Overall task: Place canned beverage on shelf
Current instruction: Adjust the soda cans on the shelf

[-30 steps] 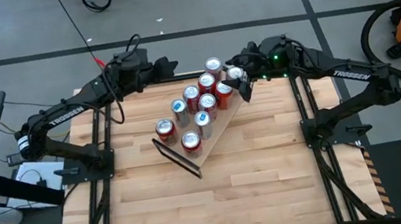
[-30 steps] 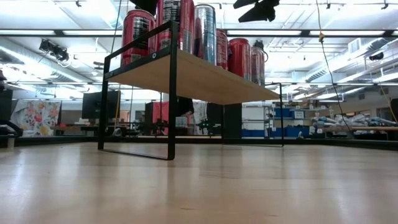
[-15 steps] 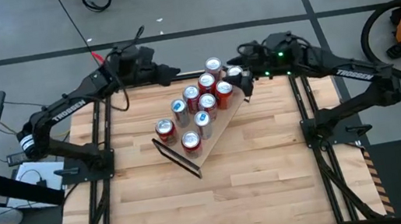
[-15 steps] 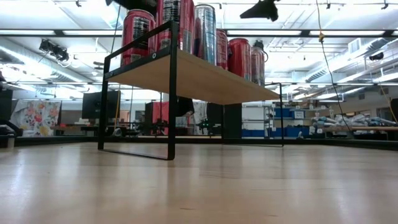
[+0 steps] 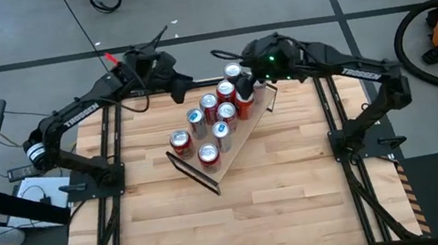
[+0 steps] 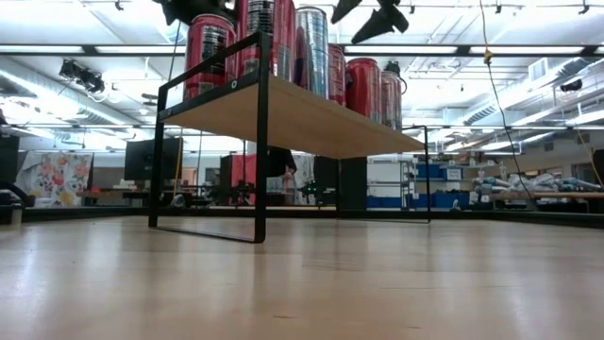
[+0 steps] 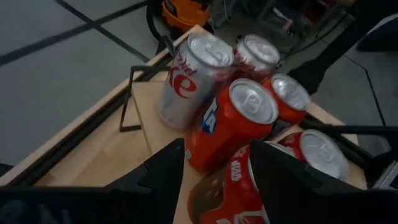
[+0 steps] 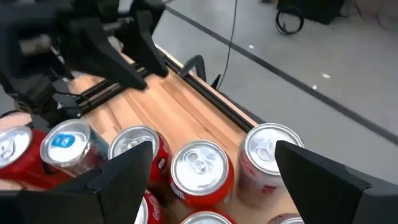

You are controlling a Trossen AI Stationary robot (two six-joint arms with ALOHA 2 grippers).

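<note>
Right gripper (image 5: pixel 240 77) shifted left since earlier, now above cans (image 5: pixel 211 117) on shelf (image 5: pixel 239 132), jaws wide, empty; left gripper (image 5: pixel 186 82) half-open.

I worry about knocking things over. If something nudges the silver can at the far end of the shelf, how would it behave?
The tall silver aluminium can stands upright, so it would probably tip rather than slide. Its smooth round wall likely lets it roll once down. The red cans packed beside it on the light-wood shelf might topple too.
</note>
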